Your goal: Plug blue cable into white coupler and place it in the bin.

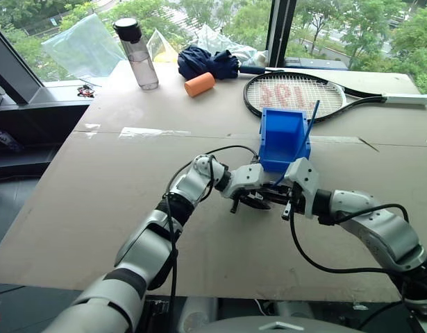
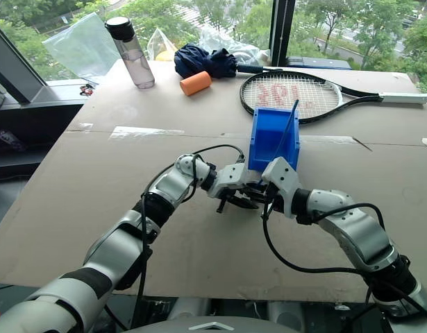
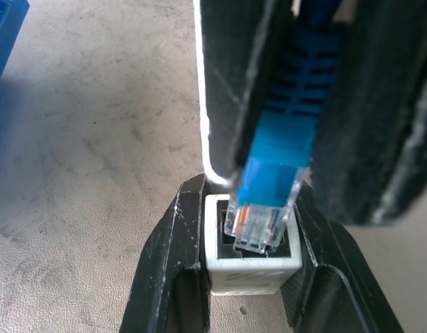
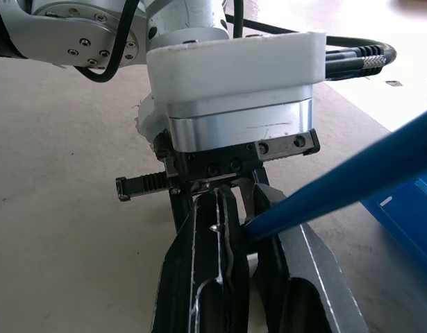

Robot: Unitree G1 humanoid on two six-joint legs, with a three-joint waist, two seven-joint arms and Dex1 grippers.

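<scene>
The right hand (image 4: 249, 267) grips the thin blue cable (image 4: 352, 184), which slants toward two o'clock beneath the left hand (image 4: 223, 191).

Silver-grey arms with black joints, looped black cables, white wrist housings, small screws, black jaws

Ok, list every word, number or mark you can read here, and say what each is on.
Racket strings: red stencilled marks, too distorted to read for sure.
Bottle: no legible label.
Bin, cable, coupler: no text visible.
</scene>
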